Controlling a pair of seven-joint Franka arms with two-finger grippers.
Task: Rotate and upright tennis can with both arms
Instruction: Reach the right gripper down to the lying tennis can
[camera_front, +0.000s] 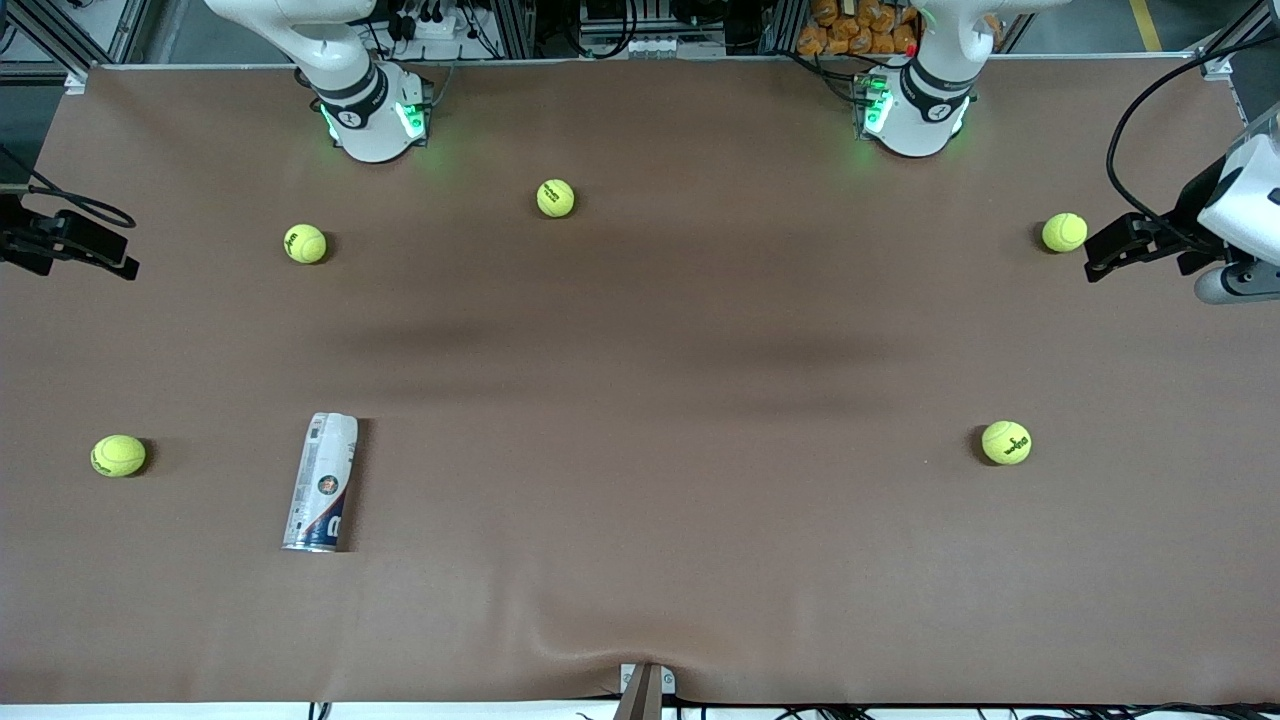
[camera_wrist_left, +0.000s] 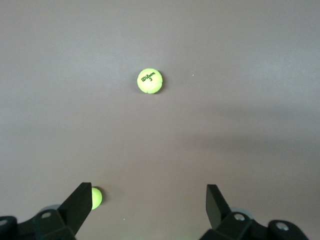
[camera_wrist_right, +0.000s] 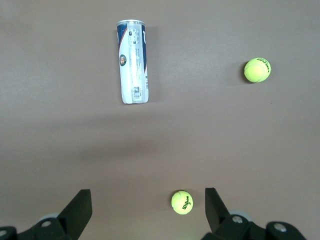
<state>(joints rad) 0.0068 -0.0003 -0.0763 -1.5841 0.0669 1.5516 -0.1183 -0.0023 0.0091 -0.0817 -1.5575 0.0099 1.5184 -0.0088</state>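
Observation:
The tennis can lies on its side on the brown table, toward the right arm's end and near the front camera, with its silvery rim end pointing at that camera. The right wrist view shows the tennis can far below and ahead. My right gripper hangs high over the table near its base, open and holding nothing. My left gripper also hangs high over the left arm's end, open and holding nothing. In the front view my left gripper shows at the right edge and my right gripper at the left edge.
Several tennis balls lie scattered: one beside the can, one farther back, one mid-table, two at the left arm's end. My two grippers overhang the table's ends.

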